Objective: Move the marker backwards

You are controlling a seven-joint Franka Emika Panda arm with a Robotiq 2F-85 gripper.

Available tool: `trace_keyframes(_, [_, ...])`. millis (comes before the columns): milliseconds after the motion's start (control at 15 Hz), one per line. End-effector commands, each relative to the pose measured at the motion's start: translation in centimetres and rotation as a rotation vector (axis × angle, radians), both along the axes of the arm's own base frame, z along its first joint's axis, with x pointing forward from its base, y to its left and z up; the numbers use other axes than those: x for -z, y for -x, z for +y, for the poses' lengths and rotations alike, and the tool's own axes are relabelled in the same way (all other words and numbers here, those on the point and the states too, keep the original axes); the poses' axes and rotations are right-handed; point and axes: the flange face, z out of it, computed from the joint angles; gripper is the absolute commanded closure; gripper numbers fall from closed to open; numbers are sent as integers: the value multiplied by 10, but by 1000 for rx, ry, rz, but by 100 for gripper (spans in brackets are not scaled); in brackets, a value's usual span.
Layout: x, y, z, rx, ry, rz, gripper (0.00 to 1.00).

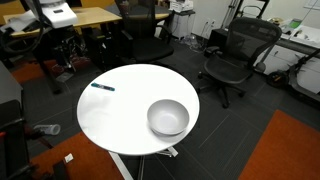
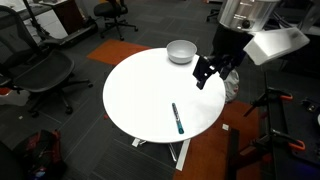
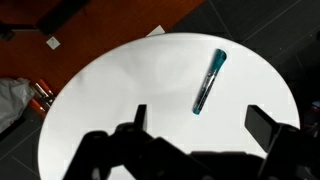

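The marker (image 2: 177, 118), a thin dark pen with a teal part, lies flat on the round white table (image 2: 140, 95) near its edge. It also shows in an exterior view (image 1: 102, 87) and in the wrist view (image 3: 209, 81). A white bowl (image 2: 181, 51) stands on the table in both exterior views (image 1: 168, 117). My gripper (image 2: 204, 75) hangs in the air above the table's edge, between bowl and marker. It is open and empty; in the wrist view its fingers (image 3: 200, 125) spread wide below the marker.
Black office chairs (image 1: 232, 55) (image 2: 40, 70) stand around the table. Desks with equipment (image 1: 60, 18) are at the back. Orange carpet (image 1: 290, 150) lies beside the table. A tripod leg (image 2: 270, 100) stands near the arm.
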Motion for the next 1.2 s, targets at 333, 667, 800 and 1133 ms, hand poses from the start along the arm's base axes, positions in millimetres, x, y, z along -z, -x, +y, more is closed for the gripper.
trace_keyframes(333, [50,-24,41,91,60,30,0])
trace_keyframes(667, [72,-36,54,79,56,32,0])
trace_keyframes(800, [80,-44,54,83,54,28,0])
trace_keyframes(1133, [100,-63,51,93,70,28,0])
